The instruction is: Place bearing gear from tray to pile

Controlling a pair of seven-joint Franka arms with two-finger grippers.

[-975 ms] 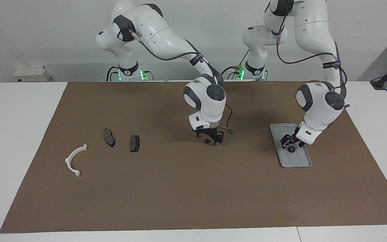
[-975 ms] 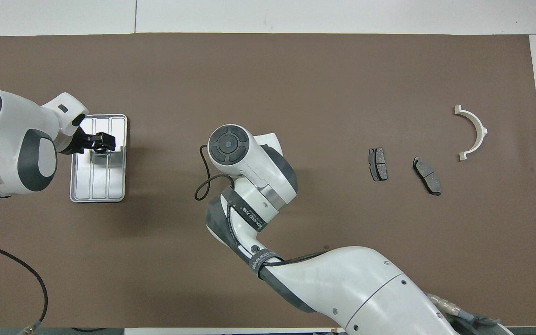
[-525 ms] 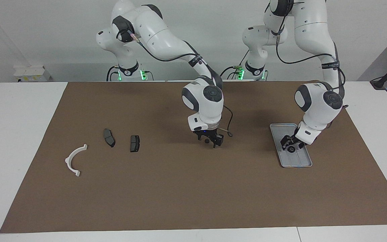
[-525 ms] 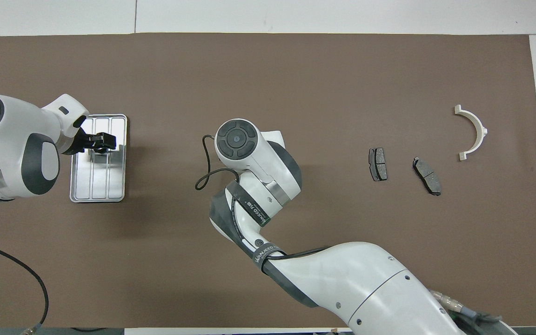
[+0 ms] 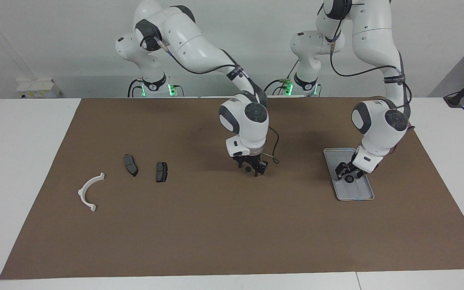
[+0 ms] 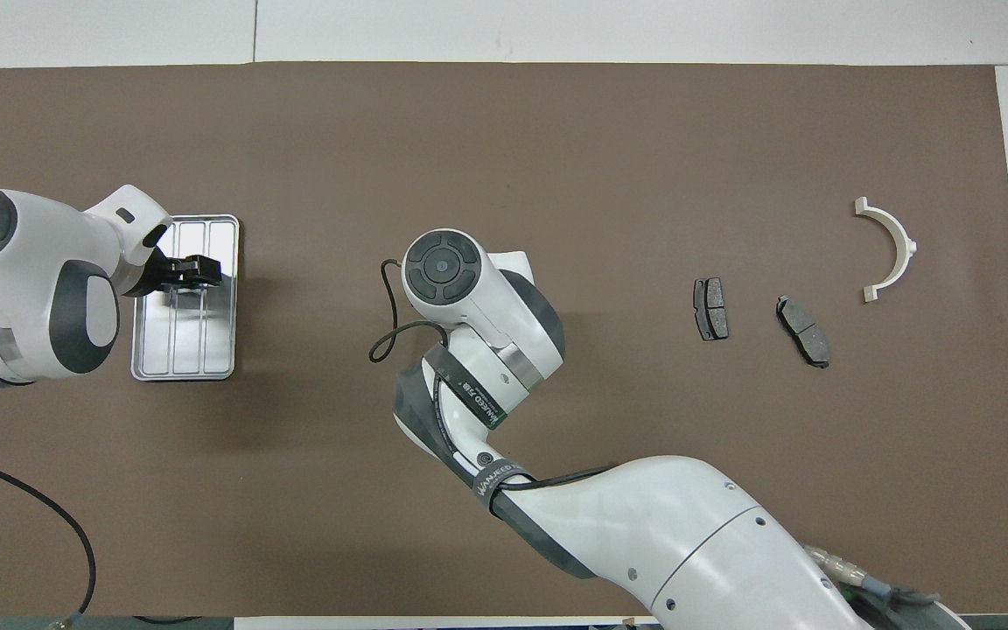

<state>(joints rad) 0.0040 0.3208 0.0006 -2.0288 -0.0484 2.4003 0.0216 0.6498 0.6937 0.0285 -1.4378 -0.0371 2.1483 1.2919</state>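
Since a moment ago, our right arm has shifted a little over the middle of the brown mat (image 5: 216, 225), and our left arm has hardly moved. Our right end effector (image 5: 253, 168) hangs low over the mat with a small dark round bearing gear (image 5: 248, 169) at its tips; we cannot tell if its fingers are open or closed. Our left end effector (image 5: 349, 174) is down in the silver tray (image 5: 367, 195) at the left arm's end of the desk, around a second dark gear (image 5: 349, 179); we cannot tell if it grips it. Toward the right arm's end sits the pile: two brake pads (image 5: 131, 164) and a white bracket (image 5: 89, 192).
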